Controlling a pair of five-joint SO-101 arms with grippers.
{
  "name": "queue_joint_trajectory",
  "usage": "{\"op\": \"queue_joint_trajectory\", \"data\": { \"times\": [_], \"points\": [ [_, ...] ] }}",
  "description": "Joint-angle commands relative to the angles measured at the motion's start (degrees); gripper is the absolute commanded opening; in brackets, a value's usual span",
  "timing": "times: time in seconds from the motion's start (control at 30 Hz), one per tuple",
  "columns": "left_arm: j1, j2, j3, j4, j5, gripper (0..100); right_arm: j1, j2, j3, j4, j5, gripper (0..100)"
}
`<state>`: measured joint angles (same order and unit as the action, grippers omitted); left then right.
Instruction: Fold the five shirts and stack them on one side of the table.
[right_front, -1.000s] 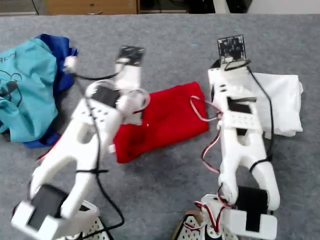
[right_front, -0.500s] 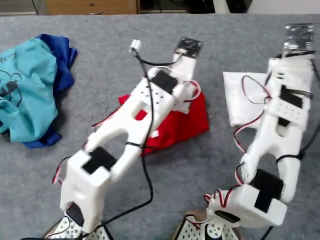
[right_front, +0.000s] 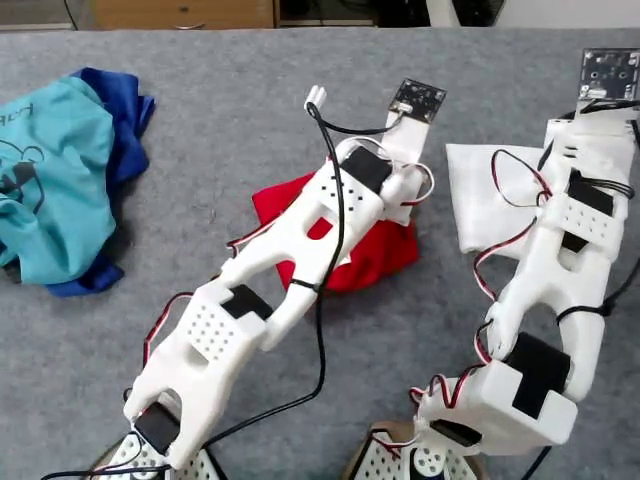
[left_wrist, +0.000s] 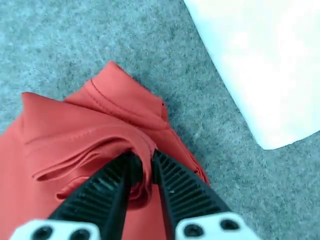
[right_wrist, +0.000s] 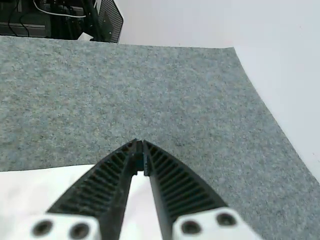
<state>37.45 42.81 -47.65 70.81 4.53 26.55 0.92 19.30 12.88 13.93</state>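
White shirt (right_front: 480, 200) just beside, under closed right gripper (right_wrist: 139, 150); teal-blue heap (right_front: 60, 170) well apart. Red shirt (left_wrist: 75, 125) bunched, diagonal, clamped by left gripper (left_wrist: 142, 162).

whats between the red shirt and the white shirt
Nothing but a bare strip of grey felt table top, plain in the left wrist view. The red shirt and white shirt lie apart.

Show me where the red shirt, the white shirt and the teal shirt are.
red shirt (left_wrist: 75, 125), left wrist view, on its folded top layer.
white shirt (right_front: 472, 195), high view, on its bare left part.
teal shirt (right_front: 55, 170), high view, on its middle.
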Motion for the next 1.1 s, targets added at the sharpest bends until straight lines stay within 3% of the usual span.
{"op": "queue_joint_trajectory", "data": {
  "times": [0.0, 0.13, 0.2, 0.33, 0.43, 0.5, 0.63, 0.73, 0.93, 1.07],
  "points": [
    [-0.3, -1.0, -4.0, 2.4, 1.0, 5, 0.4, -0.3, -3.4, 0.2, 0.8, 0.5],
    [-1.3, -1.0, -10.4, 11.9, 8.6, 24, -1.0, -0.2, -3.4, 0.3, 1.0, 0.8],
    [-2.5, -1.0, -15.7, 16.8, 10.2, 27, -1.9, -0.2, -3.3, 0.4, 2.0, 3.6],
    [-8.6, -1.0, -30.8, 24.1, 10.0, 21, -5.0, -0.5, -4.6, 6.7, 7.6, 3.5],
    [-18.5, -0.4, -42.5, 28.0, 9.1, 2, -9.7, -0.2, -10.3, 20.8, 11.2, 2.1],
    [-25.0, 0.6, -43.3, 30.3, 5.8, 3, -14.3, -0.2, -14.0, 29.2, 13.2, 1.9],
    [-35.7, 0.8, -33.5, 30.3, 1.5, 2, -23.6, 0.1, -20.5, 40.4, 15.1, 1.9],
    [-40.0, -3.2, -21.0, 30.3, -0.4, 2, -31.1, 4.4, -26.2, 48.0, 16.1, 1.9],
    [-39.4, -23.5, 11.4, 28.0, -1.1, 2, -40.3, 24.7, -41.5, 58.5, 16.3, 1.9],
    [-38.7, -36.9, 38.9, 15.0, -1.3, 2, -42.4, 39.0, -58.6, 67.5, 17.7, 1.9]
  ]
}}
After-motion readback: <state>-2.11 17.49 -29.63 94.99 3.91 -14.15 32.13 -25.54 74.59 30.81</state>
